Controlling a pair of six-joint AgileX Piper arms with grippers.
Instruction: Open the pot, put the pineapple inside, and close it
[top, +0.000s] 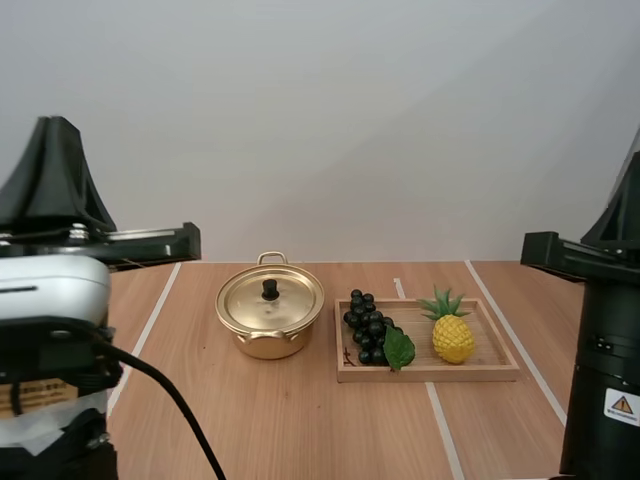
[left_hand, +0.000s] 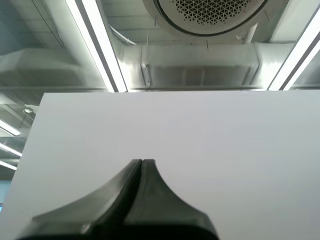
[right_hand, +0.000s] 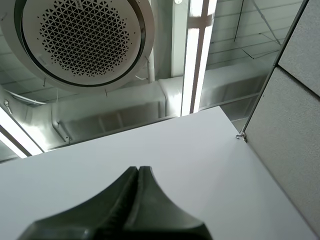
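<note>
Pineapple (top: 452, 330) sits on one wooden tray (top: 495, 350) next to one bunch of grapes (top: 368, 328) — one pot (top: 268, 338) just beside the tray, lid (top: 285, 300) on. Clenched, empty: left gripper (left_hand: 141, 161), right gripper (right_hand: 138, 168).

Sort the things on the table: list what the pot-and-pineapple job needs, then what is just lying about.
For the job:
round gold metal pot
gold lid with a black knob, sitting on the pot
yellow pineapple with green leaves

Lying about:
bunch of dark grapes with a green leaf
shallow wooden tray, holding both fruits
</note>
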